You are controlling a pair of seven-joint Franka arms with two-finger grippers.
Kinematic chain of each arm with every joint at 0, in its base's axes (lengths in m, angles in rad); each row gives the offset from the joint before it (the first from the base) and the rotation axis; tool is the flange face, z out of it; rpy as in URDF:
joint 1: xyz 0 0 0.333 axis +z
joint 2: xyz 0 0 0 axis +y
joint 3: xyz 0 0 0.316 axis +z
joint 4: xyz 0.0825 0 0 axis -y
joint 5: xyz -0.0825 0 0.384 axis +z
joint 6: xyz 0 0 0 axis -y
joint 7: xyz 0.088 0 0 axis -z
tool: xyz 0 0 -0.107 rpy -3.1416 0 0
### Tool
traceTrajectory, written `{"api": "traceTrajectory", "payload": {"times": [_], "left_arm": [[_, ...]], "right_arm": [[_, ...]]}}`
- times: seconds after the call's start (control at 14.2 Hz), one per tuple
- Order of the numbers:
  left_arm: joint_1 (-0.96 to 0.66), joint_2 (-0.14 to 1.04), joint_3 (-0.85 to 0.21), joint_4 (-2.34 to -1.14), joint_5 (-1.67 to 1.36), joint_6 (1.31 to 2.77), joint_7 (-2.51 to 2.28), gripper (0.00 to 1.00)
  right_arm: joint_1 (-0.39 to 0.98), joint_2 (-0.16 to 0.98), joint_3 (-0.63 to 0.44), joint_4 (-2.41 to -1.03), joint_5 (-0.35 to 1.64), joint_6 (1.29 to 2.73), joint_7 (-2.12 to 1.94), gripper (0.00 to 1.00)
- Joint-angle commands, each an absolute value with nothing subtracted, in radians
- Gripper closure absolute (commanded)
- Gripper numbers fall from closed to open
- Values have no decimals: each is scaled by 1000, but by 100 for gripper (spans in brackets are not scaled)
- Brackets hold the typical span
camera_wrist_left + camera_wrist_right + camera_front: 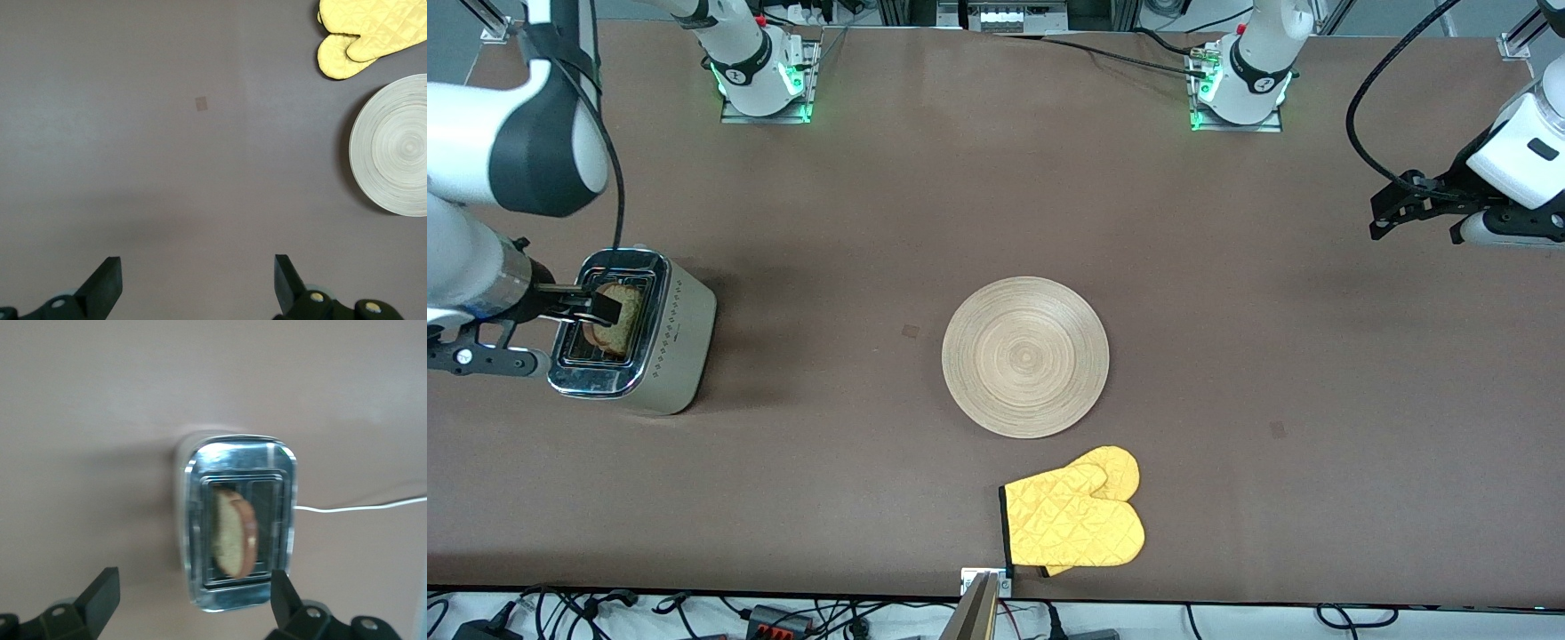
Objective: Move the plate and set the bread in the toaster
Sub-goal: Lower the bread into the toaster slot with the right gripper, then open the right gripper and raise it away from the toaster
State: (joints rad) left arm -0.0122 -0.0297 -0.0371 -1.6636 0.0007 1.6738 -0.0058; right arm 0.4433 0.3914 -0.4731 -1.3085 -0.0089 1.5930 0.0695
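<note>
While the bread sits in the toaster, the scene reads across the front view like this:

Right gripper (600, 304): at the frame's left edge, over the toaster's top; fingers spread wide, holding nothing, both well above the slice.
Toaster (680, 342): left of the frame, at the right arm's end of the table; chrome top, beige dotted side; white cord (360, 508) trails from it in the right wrist view.
Bread (615, 322): standing in a slot, tilted, upper part showing above the chrome.
Plate (1025, 356): frame centre, flat on the brown table (871, 204), bare, well apart from the toaster.
Oven mitts (1074, 520): yellow quilted pair, lower centre, nearer the front camera than the plate, just beside it.
Left gripper (1392, 206): upper right of the frame, waiting over bare table, fingers wide apart, holding nothing.
</note>
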Motion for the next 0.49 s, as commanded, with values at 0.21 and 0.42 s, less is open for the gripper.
{"api": "traceTrajectory", "payload": {"times": [0.21,0.42], "left_arm": [[-6,-17,-44,-1632,14,1651,14,0],[-6,-17,-44,-1632,12,1651,14,0]], "right_arm": [[425,373,-474,-1305,120,1589,60,0],[414,373,-474,-1295,124,1586,60,0]]}}
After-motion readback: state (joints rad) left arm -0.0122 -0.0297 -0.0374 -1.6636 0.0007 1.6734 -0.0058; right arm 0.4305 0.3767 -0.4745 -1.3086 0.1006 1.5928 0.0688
